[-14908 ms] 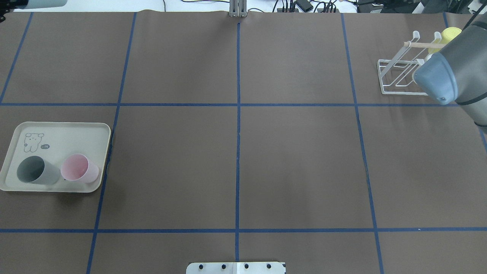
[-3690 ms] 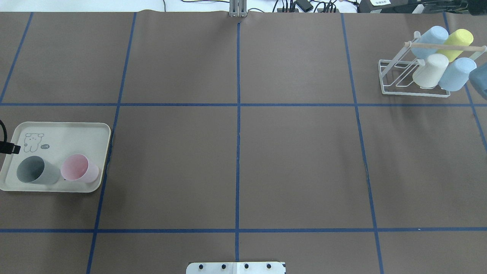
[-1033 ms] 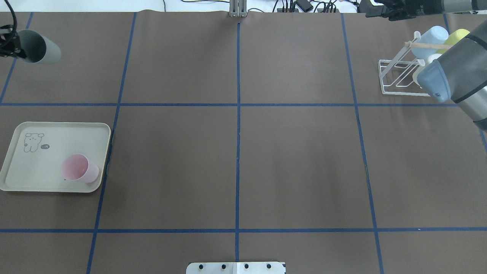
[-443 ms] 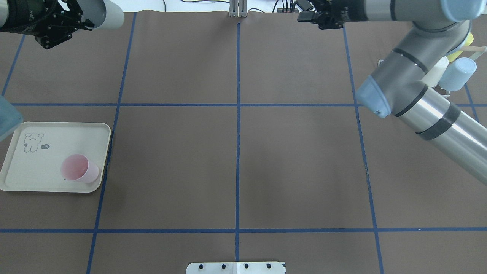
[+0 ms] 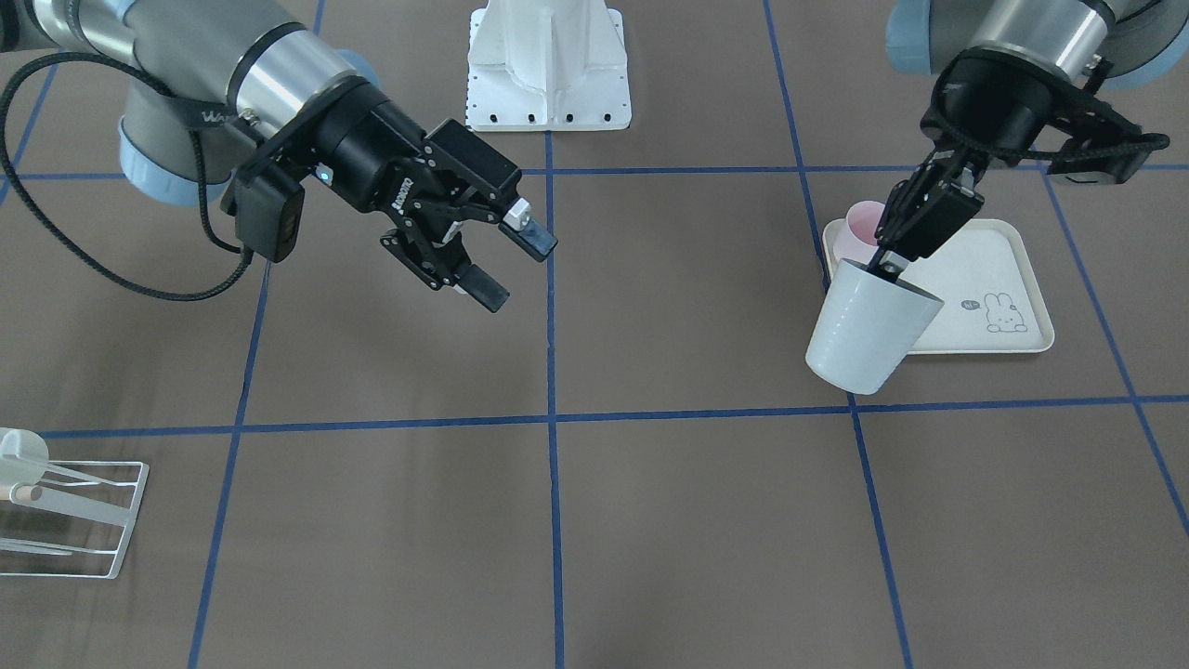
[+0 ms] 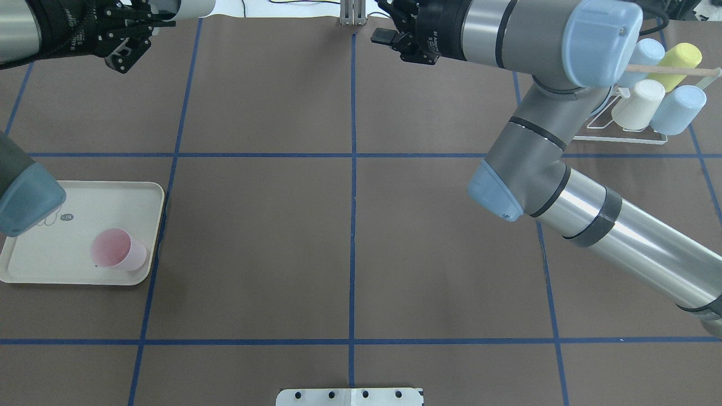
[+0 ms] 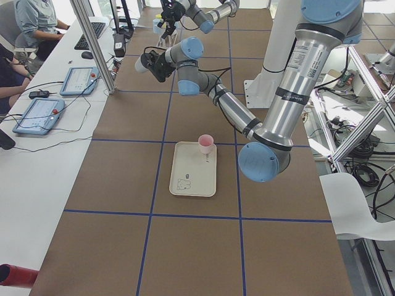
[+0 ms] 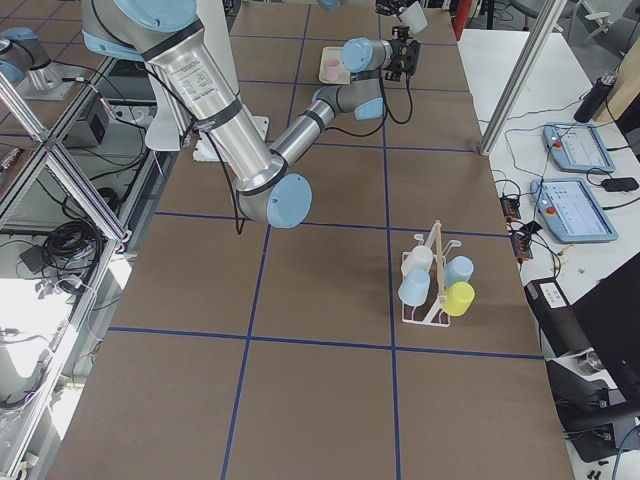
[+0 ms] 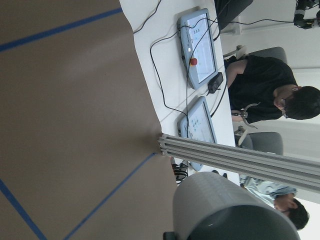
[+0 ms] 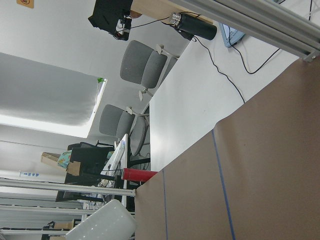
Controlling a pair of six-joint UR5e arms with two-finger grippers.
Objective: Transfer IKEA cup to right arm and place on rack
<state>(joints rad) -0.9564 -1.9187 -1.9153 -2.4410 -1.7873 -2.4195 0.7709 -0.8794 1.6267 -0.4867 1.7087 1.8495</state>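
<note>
1. The left arm bends down beside the tray (image 5: 1008, 279). The right arm reaches out toward the middle of the worktop (image 5: 697, 511).
2. The cup (image 5: 868, 325) is smooth, pale grey and tapered. The rack (image 6: 674, 70) is white wire with a wooden dowel.
3. The left tool (image 5: 890, 265) pinches the cup's rim, one finger inside. The cup hangs tilted in the air at the tray's edge, far from the rack. The right tool (image 5: 509, 263) is spread wide and empty.

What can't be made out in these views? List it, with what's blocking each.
- Overhead: the grey cup is cut off by the top edge.
- Overhead: the left arm's elbow covers most of the tray's print.
- Front-facing: the left edge cuts off the rack; most of its cups are unseen.
</note>
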